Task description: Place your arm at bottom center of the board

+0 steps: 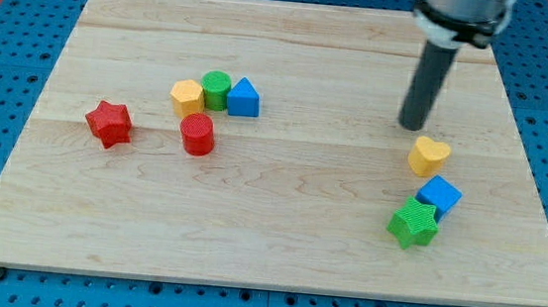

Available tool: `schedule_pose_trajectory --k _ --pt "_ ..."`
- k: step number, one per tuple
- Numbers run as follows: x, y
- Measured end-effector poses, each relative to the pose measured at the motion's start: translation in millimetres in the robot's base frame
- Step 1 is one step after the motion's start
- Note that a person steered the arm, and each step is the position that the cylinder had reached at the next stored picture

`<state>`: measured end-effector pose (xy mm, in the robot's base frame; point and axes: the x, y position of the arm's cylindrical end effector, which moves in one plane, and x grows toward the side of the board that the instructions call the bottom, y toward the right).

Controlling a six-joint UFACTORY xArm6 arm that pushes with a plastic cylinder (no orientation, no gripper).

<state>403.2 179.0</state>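
My tip (413, 125) rests on the wooden board (277, 233) at the view's upper right. It stands just above a yellow heart block (429, 155), a small gap apart. Below the heart sit a blue cube (439, 196) and a green star (413, 223), touching each other. At the view's left centre a yellow hexagon (187, 96), a green cylinder (216, 90) and a blue triangular block (244, 97) sit in a row. A red cylinder (197, 134) is just below them, and a red star (108, 123) lies further left.
The board lies on a blue perforated table (5, 41). The arm's dark rod rises from the tip to a grey mount (462, 16) at the view's top right.
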Motion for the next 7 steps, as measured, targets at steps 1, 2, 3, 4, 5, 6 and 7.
schedule_pose_trajectory --k 1,2,3,4,5,6,7 --pt "30.1 12.0" --pt "73.0 6.0" --pt "70.5 26.5" --pt "44.6 26.8" --pt "32.8 -2.5" --pt "32.8 -80.5" --pt "31.8 -113.0"
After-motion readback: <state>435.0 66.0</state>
